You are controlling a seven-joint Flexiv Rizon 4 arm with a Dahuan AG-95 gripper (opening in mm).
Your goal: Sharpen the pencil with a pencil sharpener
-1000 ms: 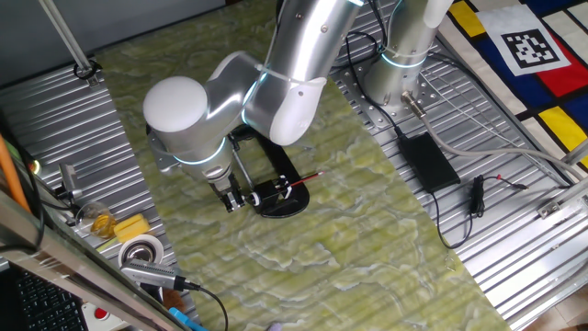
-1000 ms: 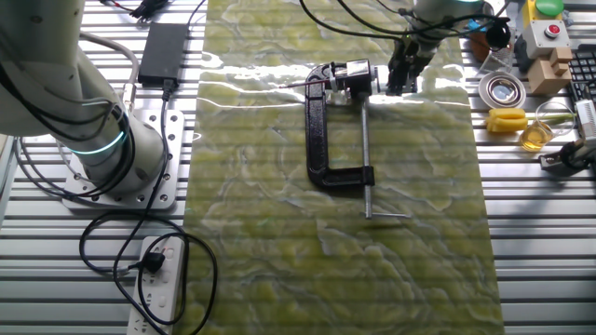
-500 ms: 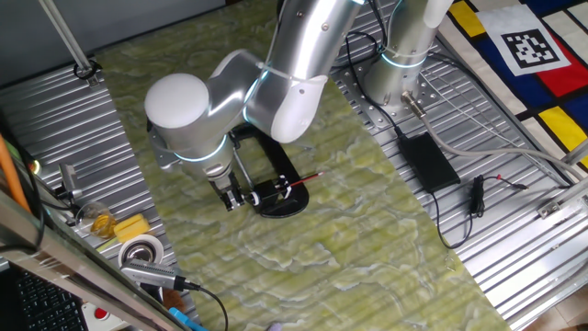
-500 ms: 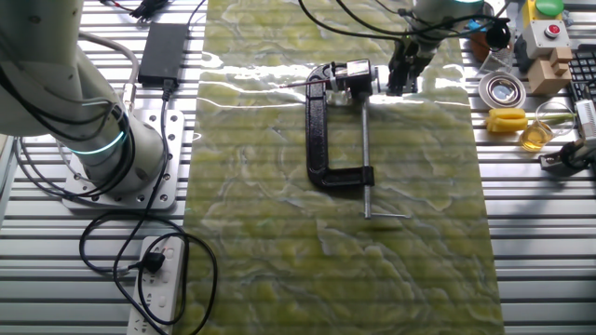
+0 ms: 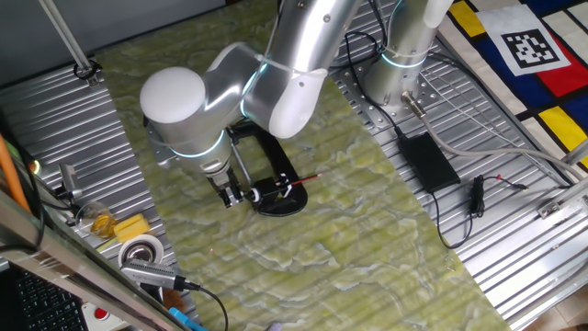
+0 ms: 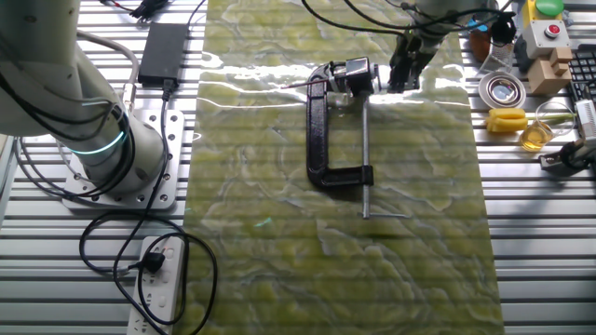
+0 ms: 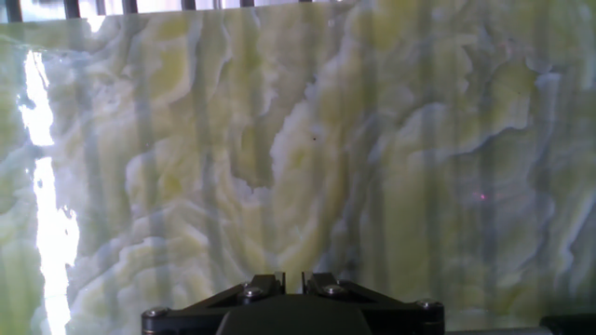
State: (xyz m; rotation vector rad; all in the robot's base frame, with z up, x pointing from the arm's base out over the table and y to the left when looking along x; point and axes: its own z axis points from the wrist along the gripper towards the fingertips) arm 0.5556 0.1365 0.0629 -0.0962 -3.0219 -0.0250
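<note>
The pencil sharpener [image 5: 278, 199] [image 6: 321, 130] lies on the green marbled mat, with its black C-frame, a silver rod [image 6: 364, 140] and small white parts at its head. The thin red pencil [image 5: 308, 178] [image 6: 296, 85] sticks out of the head, pointing away from my hand. My gripper [image 5: 231, 197] [image 6: 403, 79] hangs low beside the head, on the side opposite the pencil. Its jaws stand almost together. The hand view shows only mat beyond my gripper [image 7: 291, 279], with nothing between the fingers.
A black power brick [image 5: 427, 158] [image 6: 163, 46] lies on the metal table beside the arm's base [image 6: 102, 158]. A tape roll [image 5: 140, 250] [image 6: 500, 90], a yellow block [image 5: 130, 227] [image 6: 507, 119] and small tools crowd the table edge near my hand. A power strip [image 6: 158, 279] lies by the base.
My arm has risen slightly. The sharpener's head and rod have moved a little with it. The pencil stays in the head.
</note>
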